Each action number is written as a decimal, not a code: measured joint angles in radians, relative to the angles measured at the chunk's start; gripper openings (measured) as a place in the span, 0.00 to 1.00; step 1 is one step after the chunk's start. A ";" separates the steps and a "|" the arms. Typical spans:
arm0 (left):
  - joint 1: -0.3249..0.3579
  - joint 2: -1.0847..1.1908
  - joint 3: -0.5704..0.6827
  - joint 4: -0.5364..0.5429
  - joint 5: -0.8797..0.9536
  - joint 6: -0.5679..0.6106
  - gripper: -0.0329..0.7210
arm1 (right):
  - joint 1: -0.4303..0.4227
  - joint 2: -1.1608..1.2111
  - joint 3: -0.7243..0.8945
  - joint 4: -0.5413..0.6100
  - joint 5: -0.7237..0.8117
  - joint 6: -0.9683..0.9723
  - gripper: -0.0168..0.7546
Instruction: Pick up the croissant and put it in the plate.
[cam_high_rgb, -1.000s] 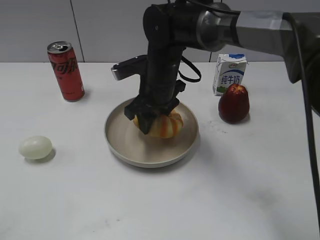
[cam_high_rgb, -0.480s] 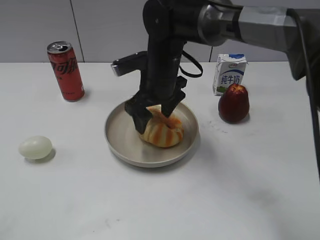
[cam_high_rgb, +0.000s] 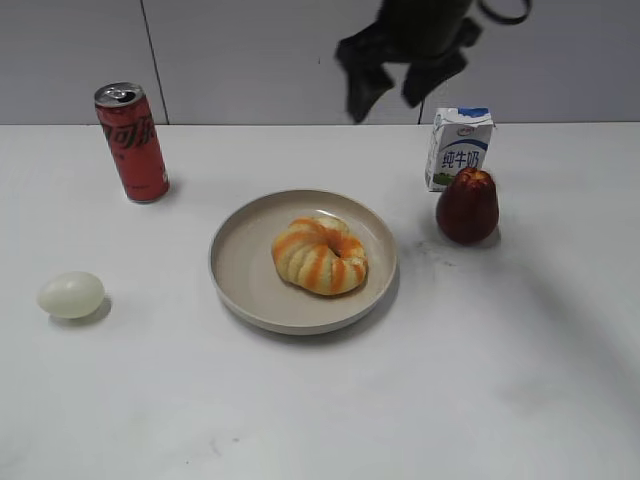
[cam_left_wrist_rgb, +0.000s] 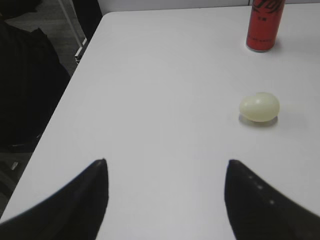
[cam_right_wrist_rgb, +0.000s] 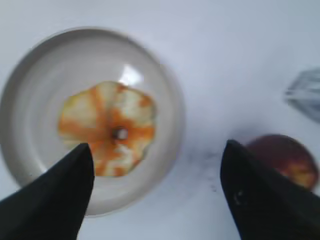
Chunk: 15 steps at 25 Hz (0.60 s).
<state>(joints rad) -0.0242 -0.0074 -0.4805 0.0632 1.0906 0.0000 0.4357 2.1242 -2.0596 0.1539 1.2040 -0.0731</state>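
Observation:
The croissant (cam_high_rgb: 320, 256), curled with orange and pale-yellow stripes, lies inside the beige plate (cam_high_rgb: 240, 275) at the table's middle. Nothing touches it. My right gripper (cam_high_rgb: 400, 88) hangs open and empty high above the far side of the plate. In the right wrist view the croissant (cam_right_wrist_rgb: 107, 125) and the plate (cam_right_wrist_rgb: 30, 100) lie far below the open right gripper (cam_right_wrist_rgb: 157, 160). My left gripper (cam_left_wrist_rgb: 165, 167) is open and empty over bare table near the left edge; it does not show in the exterior view.
A red cola can (cam_high_rgb: 132, 142) stands at the back left. A pale egg (cam_high_rgb: 71, 295) lies at the left, also in the left wrist view (cam_left_wrist_rgb: 259, 106). A milk carton (cam_high_rgb: 458, 148) and a dark red fruit (cam_high_rgb: 467, 206) stand at the right of the plate.
My right gripper opened and let go of the croissant in the plate, then rose well above it. The croissant stays in the plate.

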 joint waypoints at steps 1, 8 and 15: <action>0.000 0.000 0.000 0.000 0.000 0.000 0.78 | -0.047 -0.019 0.003 -0.001 0.000 0.008 0.77; 0.000 0.000 0.000 0.000 0.000 0.000 0.78 | -0.293 -0.253 0.118 -0.011 0.001 0.018 0.76; 0.000 0.000 0.000 0.000 0.000 0.000 0.78 | -0.358 -0.579 0.486 -0.070 0.002 0.017 0.76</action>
<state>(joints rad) -0.0242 -0.0074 -0.4805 0.0632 1.0906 0.0000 0.0779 1.5449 -1.5737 0.0844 1.2061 -0.0564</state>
